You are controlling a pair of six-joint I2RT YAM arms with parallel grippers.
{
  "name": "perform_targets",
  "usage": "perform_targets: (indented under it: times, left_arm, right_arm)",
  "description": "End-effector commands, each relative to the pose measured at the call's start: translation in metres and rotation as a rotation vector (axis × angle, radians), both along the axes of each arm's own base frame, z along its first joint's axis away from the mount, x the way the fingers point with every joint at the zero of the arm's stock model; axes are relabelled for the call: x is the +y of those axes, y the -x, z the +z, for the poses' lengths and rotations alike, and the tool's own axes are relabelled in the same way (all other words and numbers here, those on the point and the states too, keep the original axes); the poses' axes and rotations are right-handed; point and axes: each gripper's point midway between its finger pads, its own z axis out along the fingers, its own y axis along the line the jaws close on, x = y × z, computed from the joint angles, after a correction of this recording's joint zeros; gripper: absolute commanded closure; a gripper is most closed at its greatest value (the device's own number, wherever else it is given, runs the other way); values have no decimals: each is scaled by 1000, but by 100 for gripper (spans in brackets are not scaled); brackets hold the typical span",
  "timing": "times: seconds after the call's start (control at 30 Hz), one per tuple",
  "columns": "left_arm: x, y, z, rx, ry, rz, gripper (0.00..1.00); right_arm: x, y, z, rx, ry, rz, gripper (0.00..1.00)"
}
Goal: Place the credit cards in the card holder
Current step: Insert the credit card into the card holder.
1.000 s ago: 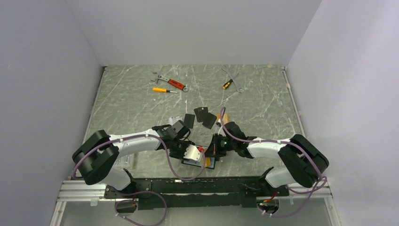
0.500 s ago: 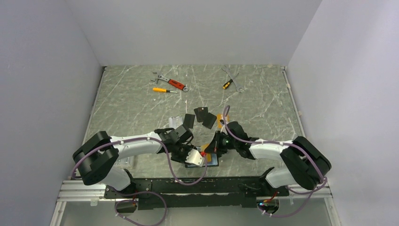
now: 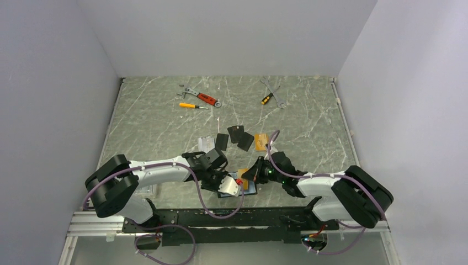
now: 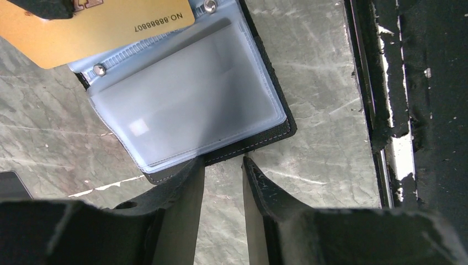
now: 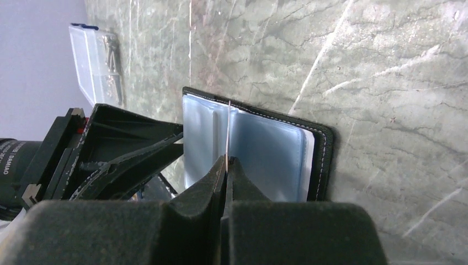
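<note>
Card holder [image 3: 246,188]: lies open at the middle of the near edge of the surface [image 3: 154,121], clear sleeves up, between the two grippers.
Left gripper [image 4: 221,161]: I see its fingers part-way apart with bare surface in the gap, so it holds nothing. The tips sit at the holder's stitched black border, and one finger overlaps that border.
Right gripper [image 5: 225,161]: clamped tight on a gold card [image 4: 105,27], pinched at one end.
Gold card: stands edge-on over the sleeves in the right wrist view. Its printed end overlaps the riveted side of the holder. I cannot tell whether it has entered a pocket.
Loose cards: four black cards [image 3: 236,133], a silver card [image 3: 205,142] and an orange card [image 3: 261,137] lie flat toward the middle of the surface, beyond the holder.
Tools [image 3: 201,97]: wrenches and screwdrivers along the far edge.
</note>
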Motion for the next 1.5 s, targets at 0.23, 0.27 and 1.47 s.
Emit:
perform_targets:
  times: [0.23,0.27,1.47]
  left_arm:
    - [14,15,-16,58,-73,20,65]
    - [14,16,-17,59,-76,21,65]
    - [16,14,-16,34,-99,19,74]
  right_arm:
    - [15,-7,17,-49,-176,-63,100]
    - [15,-7,17,-47,-175,-65,100]
    - [14,23,-8,18,-152,-52,100]
